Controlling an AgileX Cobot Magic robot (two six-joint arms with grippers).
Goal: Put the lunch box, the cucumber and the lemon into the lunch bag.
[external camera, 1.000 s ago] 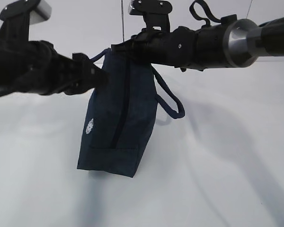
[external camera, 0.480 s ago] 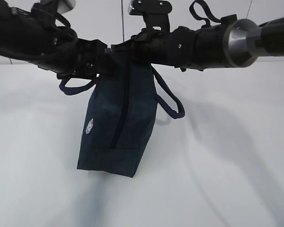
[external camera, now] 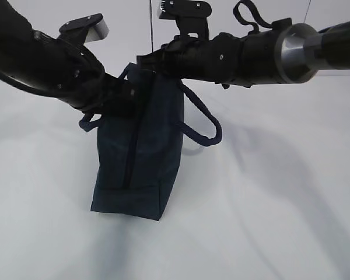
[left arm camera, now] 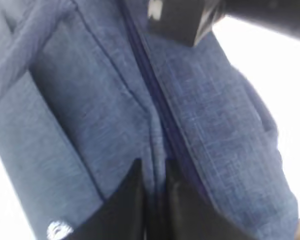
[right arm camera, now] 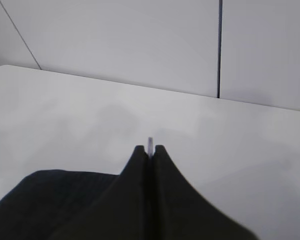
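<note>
White tabletop (external camera: 280,221) has the upright lunch bag (external camera: 137,169) hanging above its middle; my left claw (left arm camera: 152,200) is pinching fabric beside its zipper (left arm camera: 160,110), my right claw (right arm camera: 150,150) clamping something thin at its top.

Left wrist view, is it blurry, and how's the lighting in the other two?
Left wrist view: soft and close, lunch bag weave smeared, background blown white. Exterior view: even light, faint shadows on the table. Right wrist view: end effector dark, slightly out of focus.
</note>
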